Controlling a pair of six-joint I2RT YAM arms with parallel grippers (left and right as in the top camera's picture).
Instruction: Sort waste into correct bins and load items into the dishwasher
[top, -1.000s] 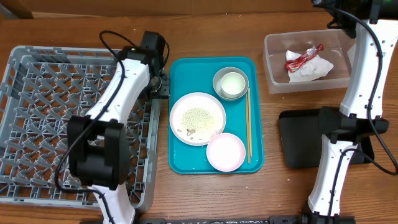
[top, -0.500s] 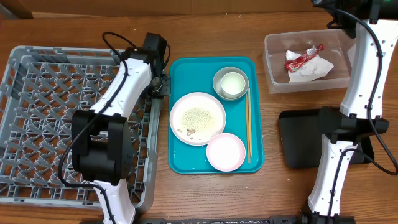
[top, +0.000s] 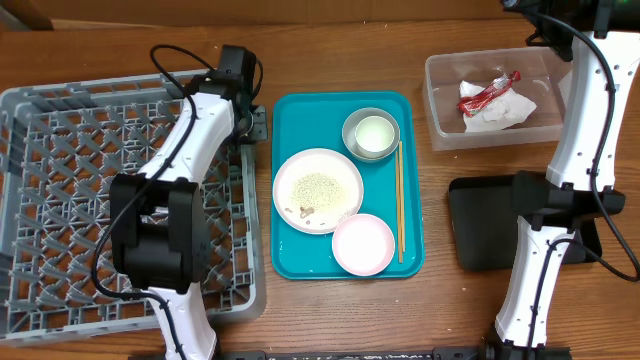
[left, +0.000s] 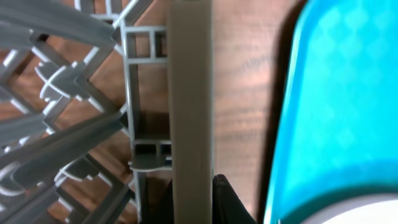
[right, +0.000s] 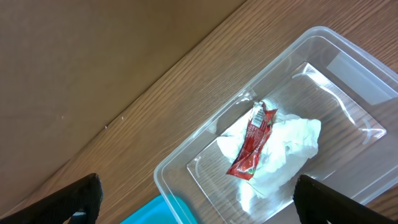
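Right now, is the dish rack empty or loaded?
Empty: the dish rack shows bare lattice; the plate and chopsticks sit on the teal tray.

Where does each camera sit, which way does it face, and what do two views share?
Overhead: above the table, facing down at dish rack, teal tray, clear tub; left arm, right arm show.
Left wrist: low beside the rack's wall, tray alongside; two fingertips show.
Right wrist: above the tub, facing down at red wrapper on napkin; two fingertips show.
Shared: overhead and right wrist show the tub.
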